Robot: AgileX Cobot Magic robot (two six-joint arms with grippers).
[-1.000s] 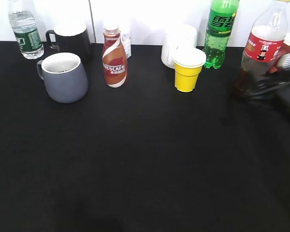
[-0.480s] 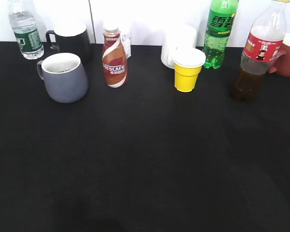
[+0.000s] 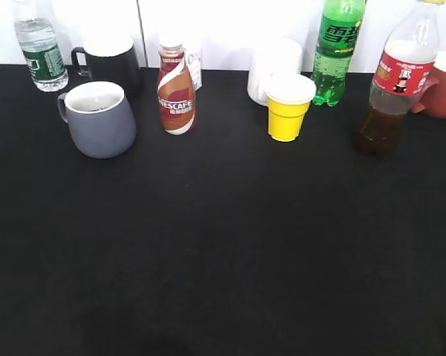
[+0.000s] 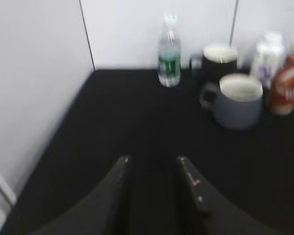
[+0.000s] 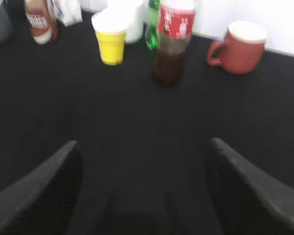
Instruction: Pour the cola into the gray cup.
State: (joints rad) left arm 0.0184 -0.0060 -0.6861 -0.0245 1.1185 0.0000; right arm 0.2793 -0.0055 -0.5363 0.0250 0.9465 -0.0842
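The cola (image 3: 395, 85), a tall clear bottle with a red label and dark liquid low in it, stands upright at the back right of the black table; it also shows in the right wrist view (image 5: 172, 41). The gray cup (image 3: 99, 117) stands at the back left, handle to the left, and shows in the left wrist view (image 4: 236, 100). My right gripper (image 5: 144, 147) is open and empty, well short of the cola. My left gripper (image 4: 152, 160) is open and empty, well short of the cup. Neither gripper shows in the exterior view.
Along the back stand a water bottle (image 3: 38, 50), a black mug (image 3: 110, 63), a Nescafe bottle (image 3: 176, 90), a white cup (image 3: 271, 68), a yellow cup (image 3: 289, 107), a green soda bottle (image 3: 336, 50) and a reddish-brown mug (image 3: 442, 87). A white wall runs behind.
One second ago my right gripper was at the cola's lower part at the right edge. It has drawn back out of the exterior view. The cola stands where it was.
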